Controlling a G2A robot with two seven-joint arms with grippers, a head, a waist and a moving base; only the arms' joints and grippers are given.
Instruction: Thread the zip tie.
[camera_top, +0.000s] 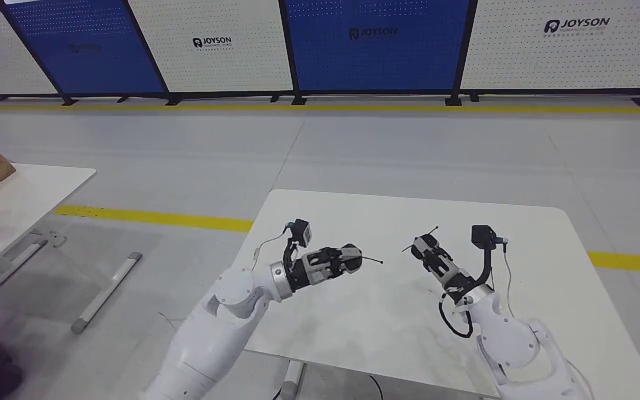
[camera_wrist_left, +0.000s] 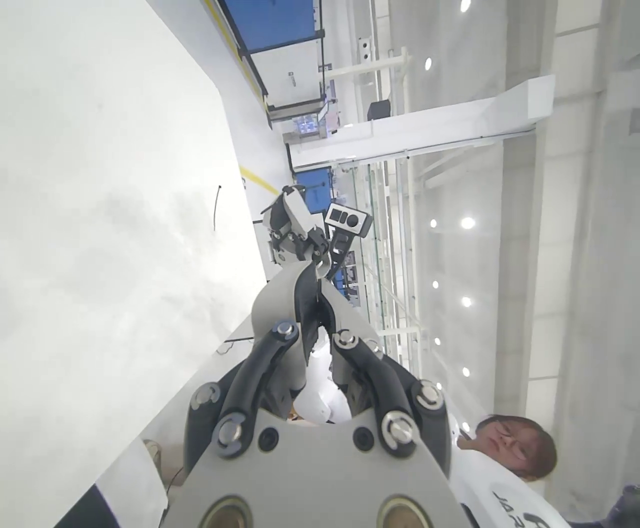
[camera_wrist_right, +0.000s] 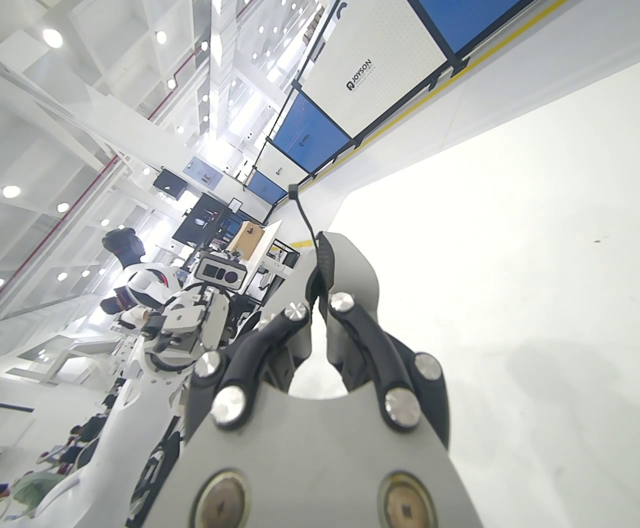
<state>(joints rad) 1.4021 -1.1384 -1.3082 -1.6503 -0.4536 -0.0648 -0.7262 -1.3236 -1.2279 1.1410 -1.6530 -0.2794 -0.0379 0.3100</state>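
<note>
R: right gripper (camera_wrist_right: 320, 242) clenched on zip tie (camera_wrist_right: 302, 212), head poking past its tips | L: left gripper (camera_top: 354, 259) pinching thin black strip (camera_top: 370, 261), aimed right, near, not touching

The left arm (camera_top: 235, 300) comes in from the lower left of the top view and slants up and to the right. The left gripper (camera_top: 352, 258) points right, toward the middle of the frame. In the left wrist view its fingers (camera_wrist_left: 275, 295) are pressed together at the tips. The right arm (camera_top: 500, 335) comes in from the lower right and slants up and to the left, and the right gripper (camera_top: 424, 246) points up-left. Its fingers (camera_wrist_right: 355, 270) are clamped on a zip tie (camera_wrist_right: 303, 212), pinching the strap so that the head sticks out past the tips. The two grippers face each other near the centre of the top view, with their tips near one another but apart.
</note>
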